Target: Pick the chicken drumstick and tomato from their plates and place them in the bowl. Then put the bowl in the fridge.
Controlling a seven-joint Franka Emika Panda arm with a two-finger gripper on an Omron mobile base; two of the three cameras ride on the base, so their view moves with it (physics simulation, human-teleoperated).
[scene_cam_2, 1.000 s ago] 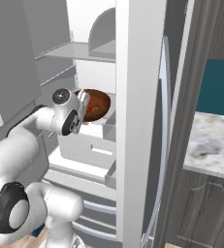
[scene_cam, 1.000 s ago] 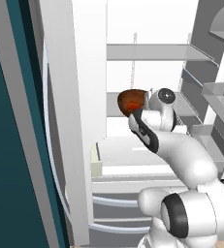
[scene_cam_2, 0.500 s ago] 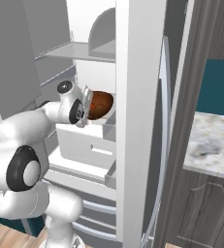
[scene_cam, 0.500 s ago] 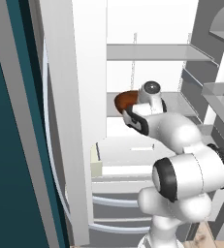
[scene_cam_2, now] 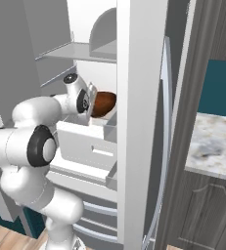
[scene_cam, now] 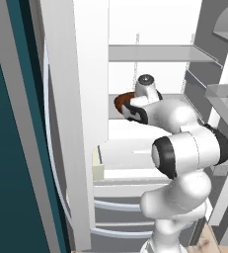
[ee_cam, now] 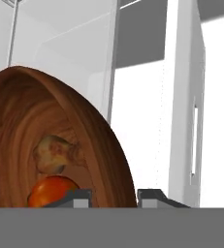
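Clamped on the rim of the bowl [ee_cam: 60,145], the jaws of the gripper [ee_cam: 114,196] stand one finger inside the bowl and one outside, as the hand view shows; the wall of the bowl appears to pass between the two dark tips, though the tips themselves are partly cut off at the bottom of that view.

Inside the bowl lie the tomato [ee_cam: 53,191], low and near the inner finger, and the drumstick [ee_cam: 56,153], just above it and touching or nearly touching it. In this view the drumstick looks pale and lumpy.

From the left base view the bowl [scene_cam: 123,101] peeks out as a brown edge beyond the wrist, inside the open fridge [scene_cam: 150,54], just above a white shelf and well below the next shelf up. From the right base view the bowl [scene_cam_2: 103,103] is seen past the gripper [scene_cam_2: 91,101], tipped with its brown underside toward the camera, above a white drawer [scene_cam_2: 87,146] in the fridge [scene_cam_2: 139,122]. Whether the bowl rests on the shelf or hangs just over it cannot be told.

The arm [scene_cam: 184,148] reaches forward into the fridge from the base. A counter [scene_cam_2: 214,144] with a mottled pale top stands to the right of the fridge.
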